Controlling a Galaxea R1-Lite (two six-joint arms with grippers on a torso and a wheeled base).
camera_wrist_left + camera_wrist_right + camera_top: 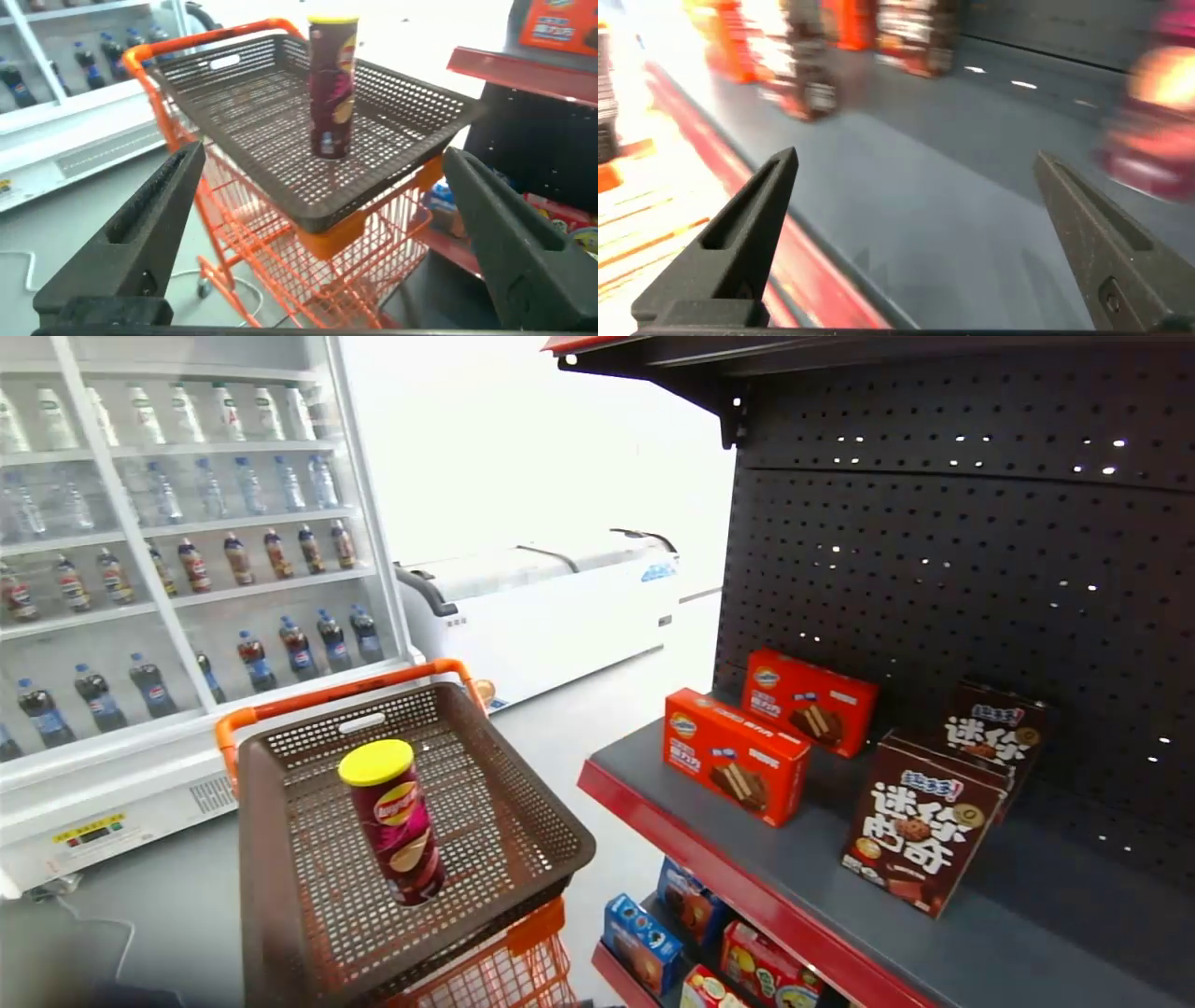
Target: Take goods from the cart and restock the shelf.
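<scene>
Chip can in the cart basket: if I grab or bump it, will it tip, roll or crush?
Tall, narrow and upright on the mesh basket, the chip can will probably tip if pushed near its yellow lid. Once down, its round body would likely roll. It looks like a stiff tube, unlikely to crush.

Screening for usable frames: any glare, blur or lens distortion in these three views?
Head view: the room behind the freezer is blown out white, light dots pierce the pegboard, and the cooler has lines bent by a wide lens. Left wrist view: unevenly lit, the can slightly soft. Right wrist view: the shelf and boxes are smeared, the boxes washed by glare.
</scene>
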